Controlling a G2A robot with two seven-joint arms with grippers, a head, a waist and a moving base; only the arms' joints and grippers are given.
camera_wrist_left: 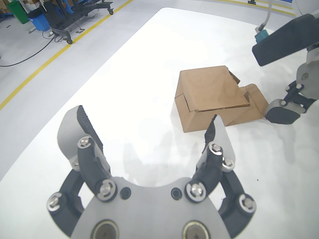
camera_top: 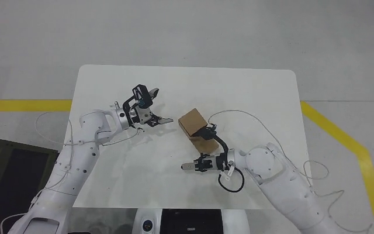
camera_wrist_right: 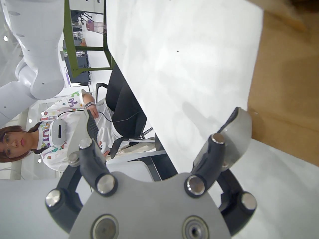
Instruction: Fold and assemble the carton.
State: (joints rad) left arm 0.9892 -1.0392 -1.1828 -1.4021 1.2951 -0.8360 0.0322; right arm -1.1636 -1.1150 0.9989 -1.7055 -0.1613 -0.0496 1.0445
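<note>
Only partly folded: brown cardboard carton (camera_wrist_left: 209, 93), flap (camera_wrist_left: 251, 105) flat just beside spread right gripper (camera_wrist_right: 164, 118) fingers; left gripper (camera_wrist_left: 147, 118) fingers apart, empty.

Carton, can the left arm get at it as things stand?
Probably yes. The open left gripper faces the carton with only table between them; the right gripper sits at its far side, off that path.
</note>
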